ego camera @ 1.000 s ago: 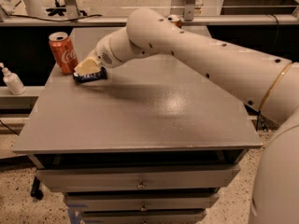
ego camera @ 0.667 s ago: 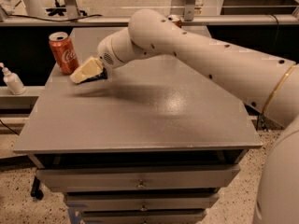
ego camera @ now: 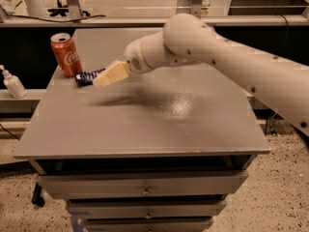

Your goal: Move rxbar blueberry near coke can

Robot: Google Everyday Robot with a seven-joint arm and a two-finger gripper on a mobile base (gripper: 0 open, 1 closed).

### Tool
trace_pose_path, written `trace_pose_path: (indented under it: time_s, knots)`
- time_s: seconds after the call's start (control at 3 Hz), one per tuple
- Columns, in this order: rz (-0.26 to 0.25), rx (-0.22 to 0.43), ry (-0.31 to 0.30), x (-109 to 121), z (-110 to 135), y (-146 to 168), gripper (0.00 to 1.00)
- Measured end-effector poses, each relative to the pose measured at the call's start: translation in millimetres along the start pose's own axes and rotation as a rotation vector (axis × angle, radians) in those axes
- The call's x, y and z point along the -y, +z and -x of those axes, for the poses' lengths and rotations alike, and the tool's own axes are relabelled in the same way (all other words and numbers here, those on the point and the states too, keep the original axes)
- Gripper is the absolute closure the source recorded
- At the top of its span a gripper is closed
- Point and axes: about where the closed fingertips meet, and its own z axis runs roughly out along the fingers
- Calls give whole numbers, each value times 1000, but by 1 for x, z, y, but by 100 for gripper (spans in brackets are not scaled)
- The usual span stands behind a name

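The coke can [ego camera: 66,55], red with white script and a silver top, stands upright at the table's far left corner. The rxbar blueberry [ego camera: 87,77], a small dark navy bar with pale lettering, lies flat on the grey table [ego camera: 145,124] just right of the can's base, close to it. My gripper [ego camera: 109,75], with cream fingers, hovers slightly above the table just right of the bar. Its tips are by the bar's right end. It is open and holds nothing.
A white pump bottle [ego camera: 12,83] stands on a lower ledge left of the table. Drawers [ego camera: 145,190] sit under the tabletop. A bench rail [ego camera: 96,21] runs behind. My white arm [ego camera: 227,62] reaches in from the right over the table's back half.
The gripper was on the bar beside the can. It has let go and drawn back to the right and slightly up. The bar now lies on the table near the can.
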Motion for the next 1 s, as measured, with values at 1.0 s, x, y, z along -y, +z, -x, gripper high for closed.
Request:
trace_pose_path:
  time_s: [1.0]
  knots:
    - [-58, 129, 24, 41, -50, -122, 0]
